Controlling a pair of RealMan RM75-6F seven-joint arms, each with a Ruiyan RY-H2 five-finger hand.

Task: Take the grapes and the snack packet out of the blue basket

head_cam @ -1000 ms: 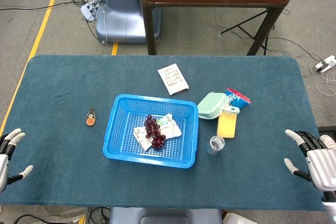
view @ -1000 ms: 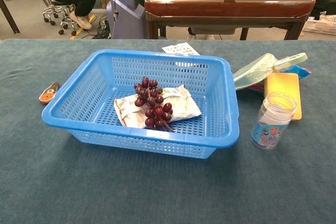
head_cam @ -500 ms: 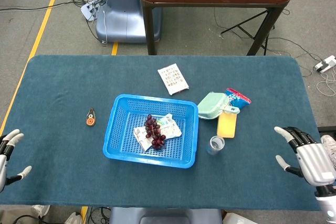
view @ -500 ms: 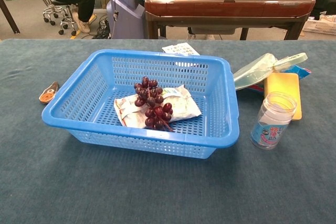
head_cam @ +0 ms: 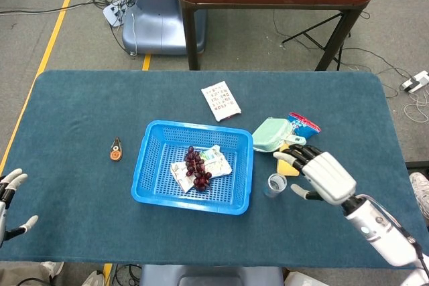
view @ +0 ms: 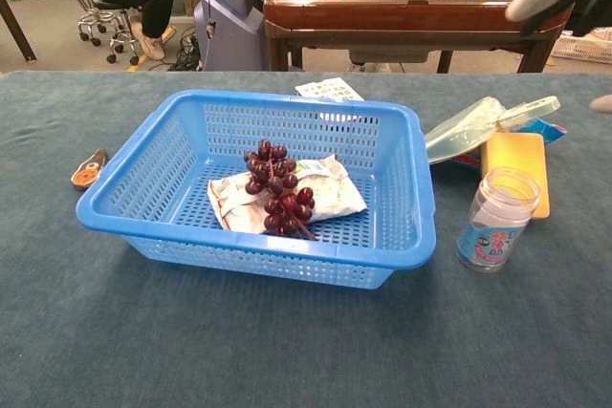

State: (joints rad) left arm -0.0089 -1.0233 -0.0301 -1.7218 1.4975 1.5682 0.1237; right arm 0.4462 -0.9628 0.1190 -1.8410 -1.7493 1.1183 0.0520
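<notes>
Grapes [head_cam: 198,169], a dark purple bunch, lay across the white crinkled snack packet [head_cam: 213,161] in the middle of the blue perforated plastic basket [head_cam: 153,165], so nothing had been taken out yet. Since the bunch sat on top, I judged it had to come out first; lifting the packet from under it would roll the fruit about.

I had my right hand [head_cam: 323,174] above the table, just right of the small clear glass jar [head_cam: 275,184] and over the yellow flat block [head_cam: 288,163], with its fingers apart and nothing in them. It pointed toward the basket, a fair line for reaching in over the near rim. In the chest view only a sliver of it showed at the top right corner, so its height over the table was hard to judge.

My left hand [head_cam: 9,202] was at the table's left edge, fingers spread and empty, well apart from everything, which kept it out of the way.

The jar stood close beside the basket's right wall, and I reckoned a low sweep could knock it.
</notes>
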